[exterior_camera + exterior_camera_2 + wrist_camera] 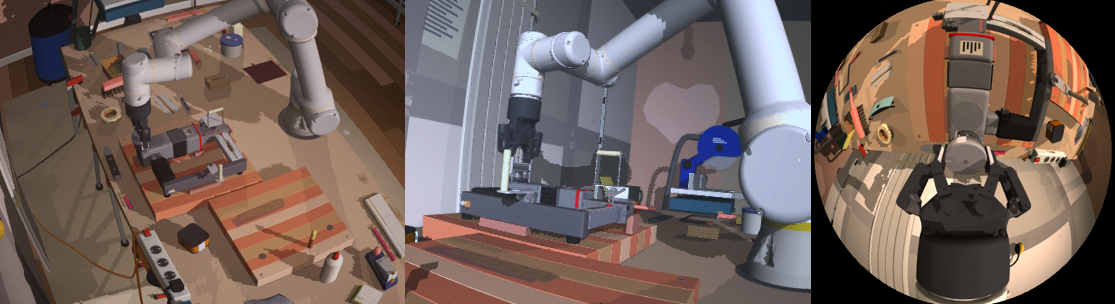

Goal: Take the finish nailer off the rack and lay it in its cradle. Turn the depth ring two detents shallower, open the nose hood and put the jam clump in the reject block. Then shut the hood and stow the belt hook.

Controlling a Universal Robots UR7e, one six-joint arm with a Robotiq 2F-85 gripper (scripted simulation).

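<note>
The grey finish nailer (189,147) lies in its cradle on the striped wooden board at the left of the bench. Its round grey depth ring (964,154) sits at the nailer's near end, by the bench's left edge. My gripper (964,156) comes down over that end, and its fingers are closed on the two sides of the ring. The red band (196,135) marks the nailer's middle. The nose hood end (214,121) points toward the arm's base. The cream belt hook (220,172) stands upright on the magazine rail. I cannot make out the jam clump.
The bench's left edge (98,163) runs just beside my gripper. A tape roll (110,115) and a chisel (112,163) lie near it. A second striped board (281,222) with a peg (312,239) lies to the right. A black and orange block (193,237) sits in front.
</note>
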